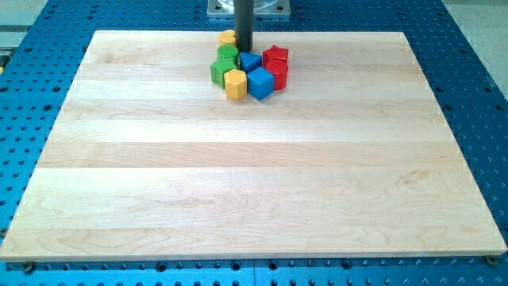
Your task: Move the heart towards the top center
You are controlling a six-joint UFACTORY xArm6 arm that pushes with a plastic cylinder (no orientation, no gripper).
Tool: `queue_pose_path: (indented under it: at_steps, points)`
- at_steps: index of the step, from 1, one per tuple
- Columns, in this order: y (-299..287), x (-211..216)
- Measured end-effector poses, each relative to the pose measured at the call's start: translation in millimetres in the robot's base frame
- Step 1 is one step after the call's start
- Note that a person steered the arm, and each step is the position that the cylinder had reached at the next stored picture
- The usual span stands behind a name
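A tight cluster of blocks sits at the top centre of the wooden board [254,175]. A yellow block [228,36], probably the heart, lies at the cluster's top left and is partly hidden by my rod. My tip [244,50] rests just right of it, between it and a blue block [250,61]. Below the yellow block are a green block [228,54] and a second green block [221,72]. A yellow hexagon [236,83] and a blue cube [259,83] form the cluster's bottom edge. A red star [275,55] and a red block [278,75] are on the right.
The board's top edge runs just above the cluster. A blue perforated table [476,63] surrounds the board. The arm's metal base [274,8] stands beyond the top edge.
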State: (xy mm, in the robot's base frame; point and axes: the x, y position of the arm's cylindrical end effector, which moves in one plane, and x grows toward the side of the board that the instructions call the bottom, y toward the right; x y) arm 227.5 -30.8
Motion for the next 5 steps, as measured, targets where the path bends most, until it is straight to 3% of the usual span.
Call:
queue_pose_path:
  at_steps: [2, 3, 4, 5]
  points:
    - [-64.1, -6.8]
    - [-81.8, 60.3]
    - [-157.0, 80.7]
    - [-165.5, 37.4]
